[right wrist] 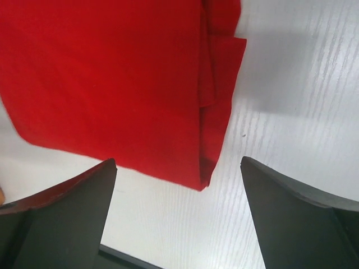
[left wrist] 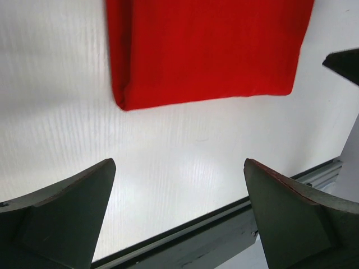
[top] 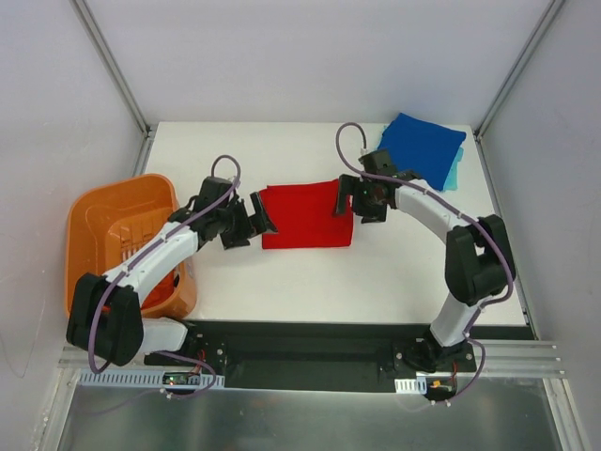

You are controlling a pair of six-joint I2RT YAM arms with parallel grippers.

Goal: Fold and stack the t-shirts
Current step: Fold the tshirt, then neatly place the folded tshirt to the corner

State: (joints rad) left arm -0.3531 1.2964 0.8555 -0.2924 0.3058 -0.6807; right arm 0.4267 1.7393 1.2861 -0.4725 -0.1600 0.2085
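A folded bright red t-shirt [top: 307, 216] lies flat in the middle of the white table [top: 394, 272]. The left fingers [left wrist: 78, 202] are spread wide and empty just off its left edge. The right fingers [right wrist: 73, 207] are spread wide and empty at its right edge. A folded blue t-shirt [top: 421, 148] rests on a teal t-shirt [top: 454, 175] in the far right corner. An orange basket [top: 103, 221] sits at the left.
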